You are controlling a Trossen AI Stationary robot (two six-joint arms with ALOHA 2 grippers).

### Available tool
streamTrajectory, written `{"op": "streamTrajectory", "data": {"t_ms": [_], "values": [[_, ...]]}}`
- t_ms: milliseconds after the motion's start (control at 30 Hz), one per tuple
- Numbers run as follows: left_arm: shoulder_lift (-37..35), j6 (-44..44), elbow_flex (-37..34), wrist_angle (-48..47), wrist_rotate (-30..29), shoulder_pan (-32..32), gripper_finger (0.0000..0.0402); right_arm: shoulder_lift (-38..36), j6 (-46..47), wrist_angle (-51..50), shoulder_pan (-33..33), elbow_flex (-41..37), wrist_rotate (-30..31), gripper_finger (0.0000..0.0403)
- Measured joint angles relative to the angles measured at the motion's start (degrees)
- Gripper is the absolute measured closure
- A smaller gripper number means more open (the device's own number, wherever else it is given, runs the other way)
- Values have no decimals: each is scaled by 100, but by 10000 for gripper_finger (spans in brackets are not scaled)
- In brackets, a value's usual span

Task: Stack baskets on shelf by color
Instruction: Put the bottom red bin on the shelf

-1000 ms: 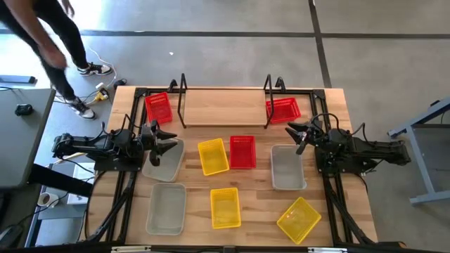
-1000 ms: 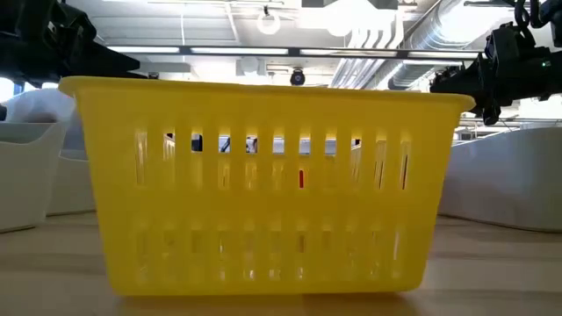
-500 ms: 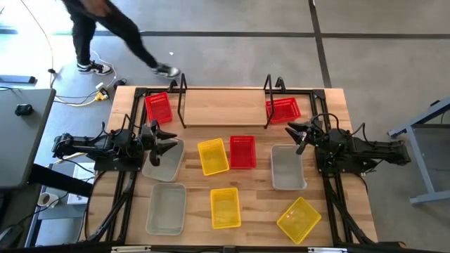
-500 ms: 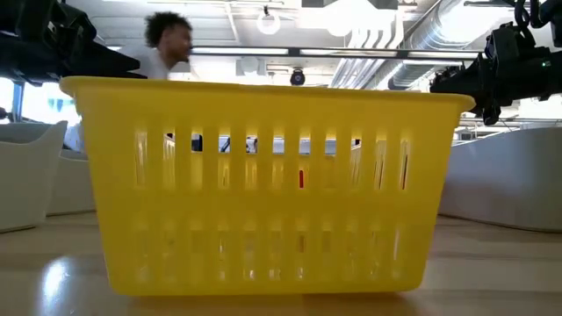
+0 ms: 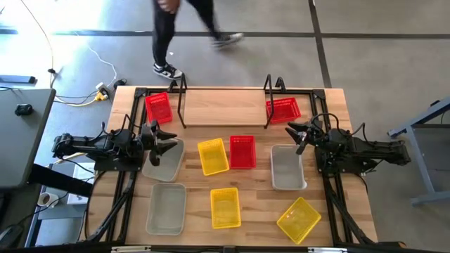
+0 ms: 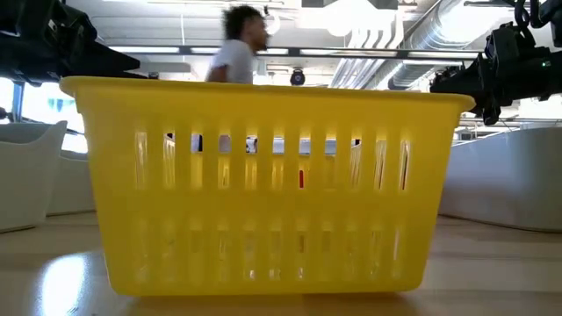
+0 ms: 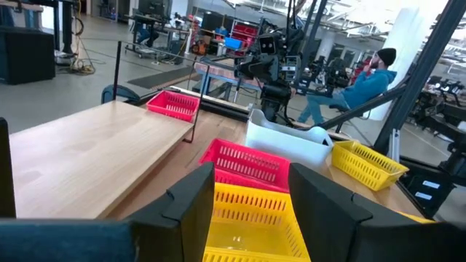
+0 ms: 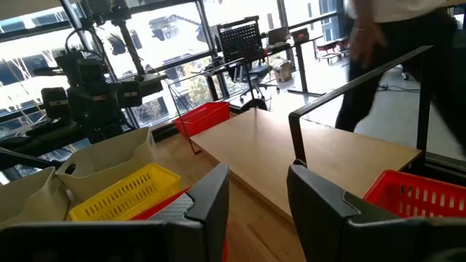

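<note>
A wooden table seen from above holds 9 baskets and a low black wire shelf with a bare wood board along its far edge. 1 red basket sits just outside the shelf's left end loops, another red basket just outside its right end loops. A 3rd red basket stands in the middle of the table, touching a yellow basket on its left.

2 more yellow baskets lie nearer the front edge: 1 at the centre, 1 turned at an angle toward the front right corner. 3 grey-white baskets are spread out: 1 under the left arm, 1 at the front left, 1 beside the right arm.

The left tool hangs over the left grey-white basket, fingers spread, holding nothing. The right tool hovers by the far end of the right grey-white basket, fingers spread and empty too.

A person is on the floor beyond the table's far edge.
</note>
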Motion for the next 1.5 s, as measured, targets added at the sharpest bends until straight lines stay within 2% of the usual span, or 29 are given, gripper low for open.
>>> {"op": "streamTrajectory", "data": {"t_ms": [167, 367, 567, 733, 967, 1100, 1200, 1500], "values": [[2, -106, -1, 6, -113, 2, 234, -2, 47, 4, 2, 0, -1, 277], [0, -974, 0, 39, -404, 2, 234, -2, 833, 69, 1, -10, 0, 277], [0, -1497, -1, 78, -778, 0, 234, -2, 1038, 181, 0, -10, -26, 277], [0, -1845, 0, 94, -831, 1, 234, -1, 1459, 869, -1, -10, -36, 277], [1, -1904, 0, 93, -841, 2, 234, 0, 1213, 1896, 2, 47, -36, 277], [2, -1919, -2, 92, -824, 0, 234, 191, 1101, 1645, 4, 544, -39, 277], [1, -1920, -1, 93, -822, 2, 234, 603, 995, 1257, 4, 1094, -40, 277], [1, -1920, -2, 92, -674, 1, 234, 2556, 1028, -650, 6, 2990, -462, 277]]}}
